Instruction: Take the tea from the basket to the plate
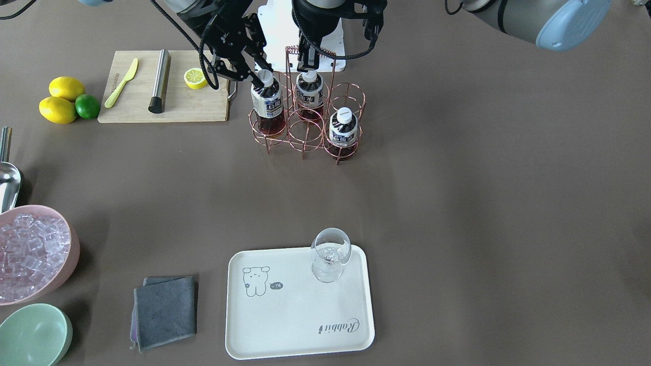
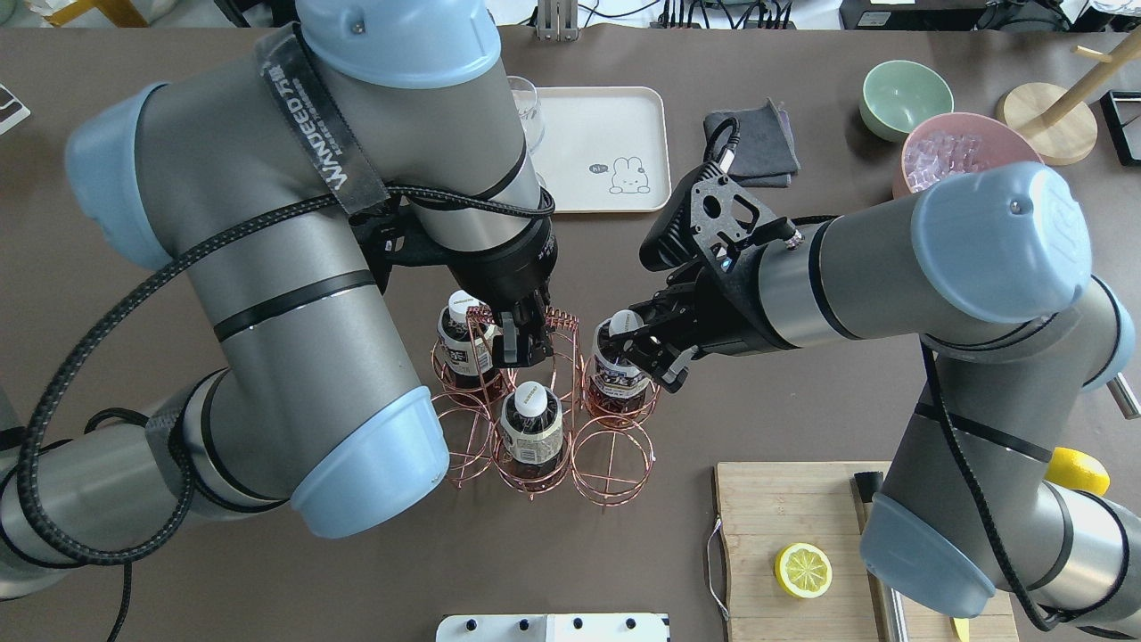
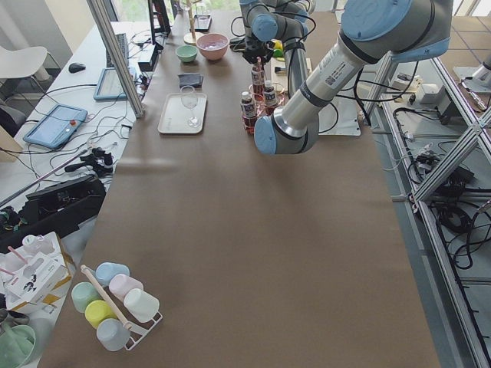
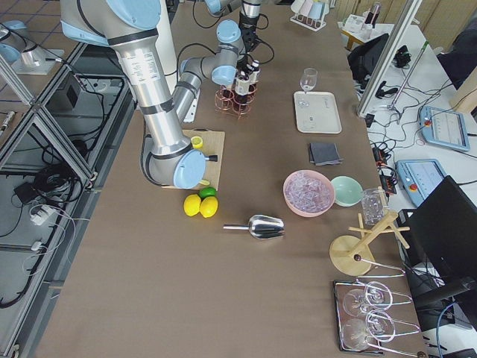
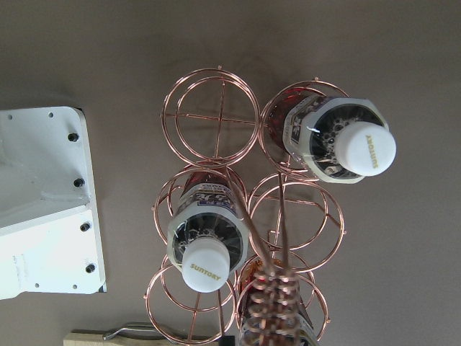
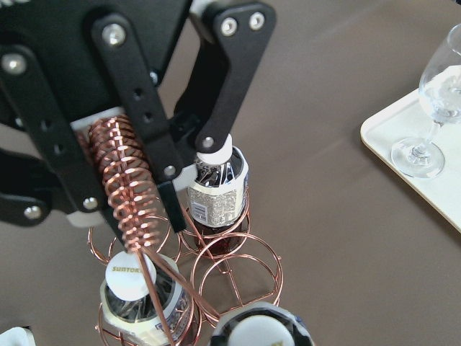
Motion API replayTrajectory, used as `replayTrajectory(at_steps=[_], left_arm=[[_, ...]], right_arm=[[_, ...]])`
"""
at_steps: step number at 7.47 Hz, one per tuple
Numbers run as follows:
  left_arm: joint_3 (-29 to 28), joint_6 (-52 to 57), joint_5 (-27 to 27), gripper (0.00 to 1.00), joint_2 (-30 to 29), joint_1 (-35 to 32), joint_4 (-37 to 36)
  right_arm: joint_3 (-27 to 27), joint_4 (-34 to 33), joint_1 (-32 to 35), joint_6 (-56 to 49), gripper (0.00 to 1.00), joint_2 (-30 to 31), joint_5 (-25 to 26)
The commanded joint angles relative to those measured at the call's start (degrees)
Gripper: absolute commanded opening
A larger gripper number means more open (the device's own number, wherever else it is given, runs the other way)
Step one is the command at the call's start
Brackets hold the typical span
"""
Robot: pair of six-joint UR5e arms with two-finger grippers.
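Observation:
The rose-gold wire basket [image 1: 305, 138] stands near the robot's base and holds three tea bottles. My right gripper [image 1: 261, 77] is shut on the neck of the corner tea bottle [image 1: 266, 100], just under its white cap. That bottle leans slightly in its ring cell [image 6: 216, 194]. My left gripper [image 2: 521, 348] is shut on the basket's coiled handle [image 2: 560, 319] from above. The other two bottles [image 1: 309, 91] [image 1: 344, 129] stand upright in their cells. The cream plate [image 1: 300, 325] lies at the far side with a wine glass [image 1: 330, 254] on one corner.
A wooden cutting board [image 1: 168, 109] with a lemon half [image 1: 195, 78], a yellow knife and a metal tool lies beside the basket. Two lemons and a lime [image 1: 87, 106], a pink bowl of ice [image 1: 30, 249], a green bowl [image 1: 33, 335] and a grey cloth [image 1: 165, 310] lie beyond.

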State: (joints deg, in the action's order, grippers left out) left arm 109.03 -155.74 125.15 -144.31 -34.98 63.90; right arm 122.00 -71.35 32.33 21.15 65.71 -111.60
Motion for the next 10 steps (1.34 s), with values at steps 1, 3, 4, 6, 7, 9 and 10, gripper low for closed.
replayTrajectory(at_steps=[1, 3, 4, 6, 7, 9, 10], left_arm=[[0.1, -0.1, 0.0, 0.00, 0.0, 0.0, 0.0], [0.3, 0.0, 0.0, 0.00, 0.1, 0.0, -0.1], [0.5, 0.0, 0.0, 0.00, 0.1, -0.1, -0.1], [0.6, 0.0, 0.0, 0.00, 0.1, -0.1, -0.1], [0.6, 0.0, 0.0, 0.00, 0.1, -0.2, -0.2], [1.1, 0.0, 0.0, 0.00, 0.1, -0.4, -0.5], [1.2, 0.0, 0.0, 0.00, 0.1, -0.4, -0.5]], right_arm=[[0.4, -0.9, 2.6, -0.4, 0.00, -0.1, -2.8], [0.4, -1.0, 5.0, -0.4, 0.00, -0.2, -5.5], [0.4, -1.2, 6.3, -0.4, 0.00, -0.4, -6.9], [0.6, -4.2, 9.8, -0.4, 0.00, -2.6, -10.7], [0.6, -6.1, 11.8, -0.4, 0.00, -4.0, -13.1], [0.6, -7.3, 13.9, -0.4, 0.00, -4.9, -14.6], [0.5, -9.8, 16.2, -0.4, 0.00, -6.3, -16.7]])
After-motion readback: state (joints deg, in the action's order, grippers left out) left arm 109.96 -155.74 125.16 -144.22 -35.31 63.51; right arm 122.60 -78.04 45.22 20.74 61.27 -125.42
